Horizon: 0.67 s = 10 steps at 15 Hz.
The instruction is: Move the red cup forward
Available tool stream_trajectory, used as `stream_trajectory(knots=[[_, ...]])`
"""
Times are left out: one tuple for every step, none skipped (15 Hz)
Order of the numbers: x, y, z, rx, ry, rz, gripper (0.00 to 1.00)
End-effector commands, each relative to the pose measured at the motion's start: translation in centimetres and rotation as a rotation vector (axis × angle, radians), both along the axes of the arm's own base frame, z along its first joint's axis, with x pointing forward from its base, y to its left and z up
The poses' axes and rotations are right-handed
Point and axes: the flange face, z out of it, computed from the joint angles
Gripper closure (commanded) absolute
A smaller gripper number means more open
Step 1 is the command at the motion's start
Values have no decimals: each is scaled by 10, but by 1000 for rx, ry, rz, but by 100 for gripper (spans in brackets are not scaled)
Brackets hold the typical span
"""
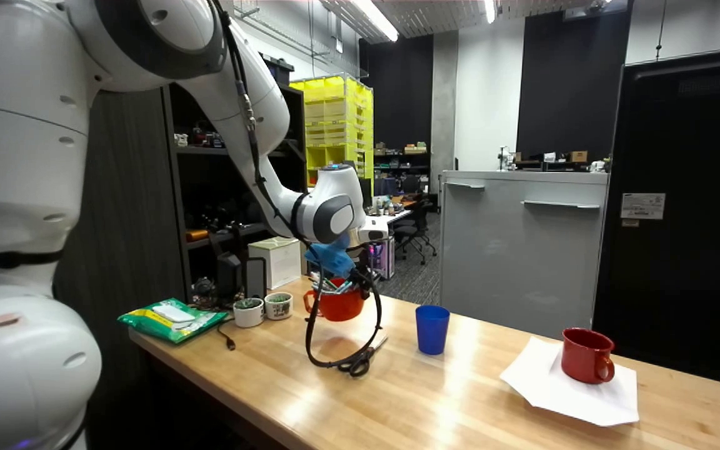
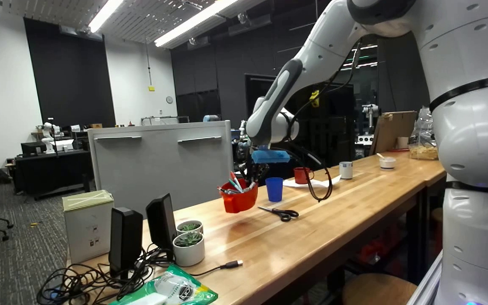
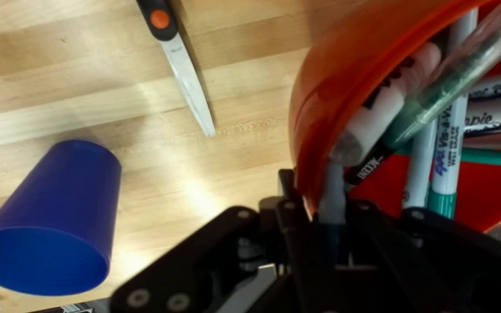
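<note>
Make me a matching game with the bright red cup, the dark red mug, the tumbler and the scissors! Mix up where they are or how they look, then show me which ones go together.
Things:
1. bright red cup
2. dark red mug
3. tumbler
4. scissors

Where or how:
A. standing upright, blue
B. lying flat on the wooden table
C. sitting on white paper
D. gripped by the tool, with markers inside

Right pairs: 1-D; 2-C; 3-A; 4-B

bright ceiling tubes [image 2: 195, 22], tabletop [image 1: 447, 406] glare, claw [image 3: 322, 208] blurred in wrist view
</note>
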Motion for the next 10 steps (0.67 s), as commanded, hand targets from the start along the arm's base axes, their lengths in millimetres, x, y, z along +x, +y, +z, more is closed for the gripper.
stream_trajectory(knots=[[-18, 6, 20, 53, -11, -8, 96], [-25, 9, 26, 75, -17, -4, 96], [-29, 8, 27, 93, -16, 0, 96], [-30, 4, 29, 103, -14, -11, 96], [-31, -2, 31, 117, -10, -18, 96], [-32, -14, 35, 124, -11, -42, 96], [-33, -28, 39, 127, -11, -66, 96], [-34, -41, 43, 125, -13, -90, 96], [-34, -51, 44, 125, -13, -106, 96], [-34, -52, 45, 113, -6, -107, 96]])
